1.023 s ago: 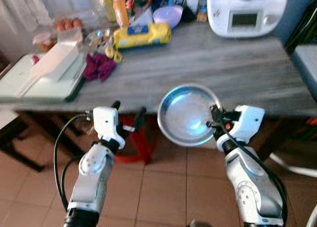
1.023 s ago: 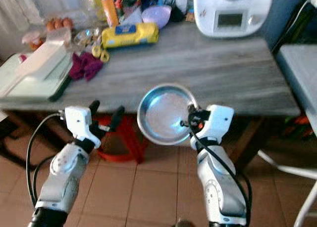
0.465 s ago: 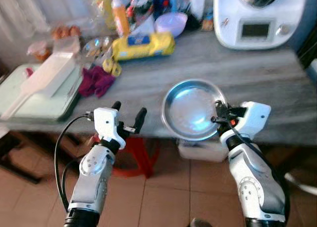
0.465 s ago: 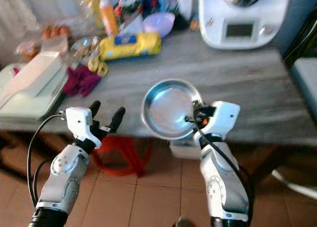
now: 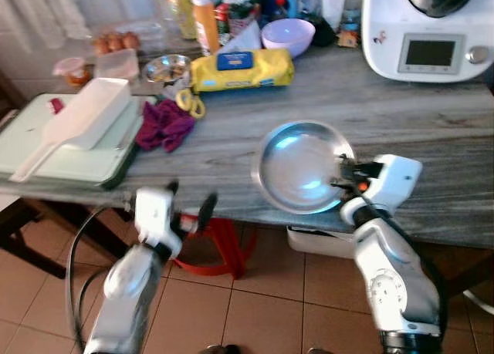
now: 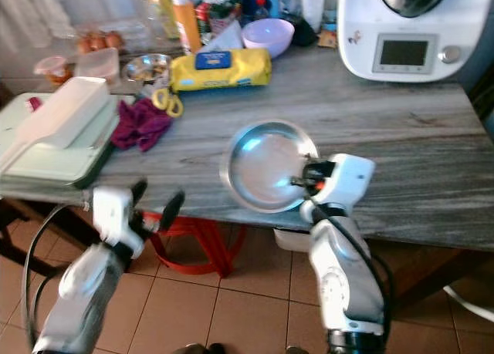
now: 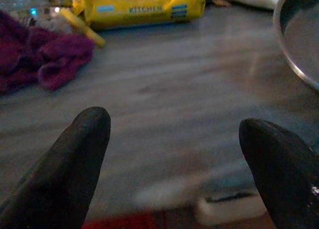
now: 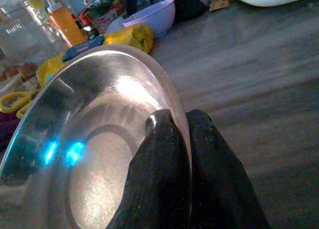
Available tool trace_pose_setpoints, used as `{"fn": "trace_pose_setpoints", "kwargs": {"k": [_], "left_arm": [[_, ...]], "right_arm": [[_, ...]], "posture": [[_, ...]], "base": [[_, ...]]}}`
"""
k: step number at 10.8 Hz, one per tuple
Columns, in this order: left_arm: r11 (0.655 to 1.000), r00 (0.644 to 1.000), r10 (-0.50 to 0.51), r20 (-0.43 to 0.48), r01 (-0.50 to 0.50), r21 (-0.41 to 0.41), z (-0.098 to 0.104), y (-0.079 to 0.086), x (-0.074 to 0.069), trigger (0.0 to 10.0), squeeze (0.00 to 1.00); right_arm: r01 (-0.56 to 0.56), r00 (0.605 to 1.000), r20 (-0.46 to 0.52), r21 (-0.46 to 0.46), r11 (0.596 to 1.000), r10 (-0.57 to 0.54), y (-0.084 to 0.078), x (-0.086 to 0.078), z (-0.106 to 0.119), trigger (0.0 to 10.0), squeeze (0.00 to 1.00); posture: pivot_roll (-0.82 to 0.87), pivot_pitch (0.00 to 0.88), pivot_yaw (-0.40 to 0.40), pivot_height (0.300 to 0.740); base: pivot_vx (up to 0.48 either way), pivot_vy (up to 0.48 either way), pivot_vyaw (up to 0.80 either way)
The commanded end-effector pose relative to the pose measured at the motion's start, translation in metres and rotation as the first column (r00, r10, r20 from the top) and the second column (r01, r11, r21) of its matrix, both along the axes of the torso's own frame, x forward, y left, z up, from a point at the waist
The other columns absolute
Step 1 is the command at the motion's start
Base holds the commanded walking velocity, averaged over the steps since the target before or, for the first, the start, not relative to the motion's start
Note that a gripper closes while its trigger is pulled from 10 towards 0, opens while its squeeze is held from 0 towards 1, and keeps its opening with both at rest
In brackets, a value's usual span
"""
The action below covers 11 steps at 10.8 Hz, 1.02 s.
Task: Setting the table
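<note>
The steel plate (image 5: 303,167) hangs over the grey surface (image 5: 432,130), tilted a little, all of it already above the surface and its near rim just inside the near edge. The right gripper (image 5: 343,173) pinches that rim on the plate's right side; in the right wrist view the two black fingers (image 8: 162,154) are closed on the rim, one inside the dish and one outside. So the plate lies to the left of those fingers and ahead of them, and setting it down looks like a matter of lowering and letting go. Beyond the plate the surface is bare wood; farther beyond it to the left lie a purple cloth (image 5: 164,125), yellow scissors (image 5: 187,102) and a yellow wipes pack (image 5: 241,67). The left gripper (image 5: 187,207) hovers left of the plate, above the surface edge, fingers spread and empty.
</note>
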<state>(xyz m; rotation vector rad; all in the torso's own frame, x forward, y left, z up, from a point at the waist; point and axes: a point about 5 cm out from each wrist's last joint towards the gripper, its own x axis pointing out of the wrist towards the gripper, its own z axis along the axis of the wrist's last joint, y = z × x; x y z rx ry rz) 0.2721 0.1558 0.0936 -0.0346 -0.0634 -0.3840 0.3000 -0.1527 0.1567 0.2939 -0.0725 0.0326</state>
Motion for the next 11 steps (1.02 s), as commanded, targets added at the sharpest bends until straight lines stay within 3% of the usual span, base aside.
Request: {"fn": "trace_pose_setpoints", "kwargs": {"k": [1,5,8,11], "left_arm": [[0.999,1.000,-0.011,-0.002,0.012,0.031,-0.003,0.002,-0.003,10.0,0.00],[0.999,1.000,-0.022,-0.009,0.022,0.038,-0.008,-0.002,-0.005,10.0,0.00],[0.998,0.998,-0.060,-0.007,0.060,0.029,-0.008,-0.006,-0.009,10.0,0.00],[0.997,0.997,-0.078,0.000,0.078,0.023,-0.007,-0.010,-0.009,10.0,0.00]], "right_arm": [[-0.005,1.000,0.001,-0.007,1.000,0.005,0.004,0.003,0.002,10.0,0.00],[0.045,0.997,-0.068,-0.042,0.998,-0.048,0.001,0.019,-0.005,10.0,0.00],[0.103,0.984,-0.151,0.065,0.993,-0.092,-0.002,0.030,-0.009,10.0,0.00],[0.119,0.970,-0.230,0.154,0.981,-0.082,0.009,0.037,-0.016,10.0,0.00]], "posture": [[-0.12,0.135,0.104,0.740],[-0.12,0.135,0.108,0.740],[-0.12,0.138,0.107,0.740],[-0.12,0.146,0.108,0.740]], "base": [[0.000,0.000,0.00],[0.000,0.000,0.00],[0.000,0.000,0.00],[0.000,0.000,0.00]]}}
